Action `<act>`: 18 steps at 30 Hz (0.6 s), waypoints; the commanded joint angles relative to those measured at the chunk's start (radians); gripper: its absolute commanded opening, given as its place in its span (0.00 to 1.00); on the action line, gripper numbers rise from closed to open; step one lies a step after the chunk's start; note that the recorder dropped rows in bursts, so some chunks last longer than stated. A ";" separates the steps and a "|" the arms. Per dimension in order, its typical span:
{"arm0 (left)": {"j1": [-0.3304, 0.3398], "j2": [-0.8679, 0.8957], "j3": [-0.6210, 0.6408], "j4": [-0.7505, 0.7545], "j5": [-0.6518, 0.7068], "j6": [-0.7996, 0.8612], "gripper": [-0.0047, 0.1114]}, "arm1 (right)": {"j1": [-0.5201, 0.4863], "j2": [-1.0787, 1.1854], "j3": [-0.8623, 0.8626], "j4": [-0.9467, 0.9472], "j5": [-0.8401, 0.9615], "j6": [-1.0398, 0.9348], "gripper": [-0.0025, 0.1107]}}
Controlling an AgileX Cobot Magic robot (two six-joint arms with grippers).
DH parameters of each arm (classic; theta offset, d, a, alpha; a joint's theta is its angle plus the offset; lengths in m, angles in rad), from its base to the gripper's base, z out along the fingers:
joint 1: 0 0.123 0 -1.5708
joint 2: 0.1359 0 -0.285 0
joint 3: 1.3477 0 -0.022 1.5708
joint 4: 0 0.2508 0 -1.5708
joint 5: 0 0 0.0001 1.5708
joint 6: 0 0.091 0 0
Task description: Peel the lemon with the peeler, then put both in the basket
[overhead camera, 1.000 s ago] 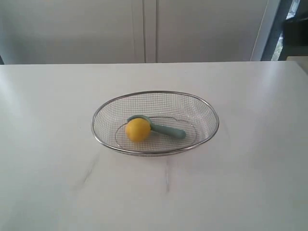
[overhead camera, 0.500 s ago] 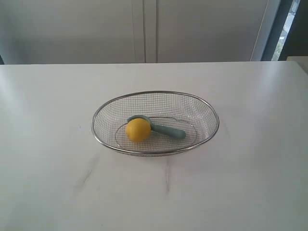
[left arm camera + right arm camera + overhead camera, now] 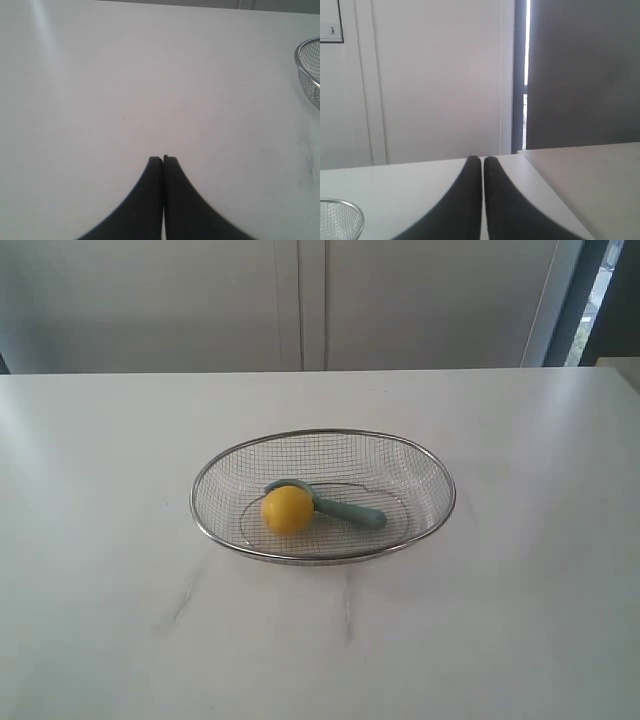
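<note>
Lemon [image 3: 287,510] and peeler [image 3: 350,511] lie together in the wire basket [image 3: 322,432], the lemon hiding part of the blade head.
The exterior view shows neither arm. The wrist views do: left gripper [image 3: 163,159] and right gripper [image 3: 483,159] are pinched together, empty, away from the basket. If peeling is not yet done, grasp the free teal handle first.

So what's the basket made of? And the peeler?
The basket looks like shiny silver metal: see-through wire mesh with a thicker gleaming rim. The peeler handle looks like smooth, matte teal plastic, probably; the lemon mostly hides its head.
</note>
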 commanded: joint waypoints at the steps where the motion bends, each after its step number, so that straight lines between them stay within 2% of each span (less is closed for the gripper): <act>1: -0.005 -0.005 0.007 0.001 -0.001 0.004 0.04 | -0.010 -0.004 0.076 -0.002 0.012 -0.011 0.05; 11: -0.005 -0.005 0.007 0.001 -0.001 0.004 0.04 | -0.069 -0.004 0.076 0.002 0.312 -0.001 0.05; 18: -0.005 -0.005 0.007 0.001 -0.001 0.004 0.04 | -0.069 -0.004 0.076 0.002 0.324 0.000 0.05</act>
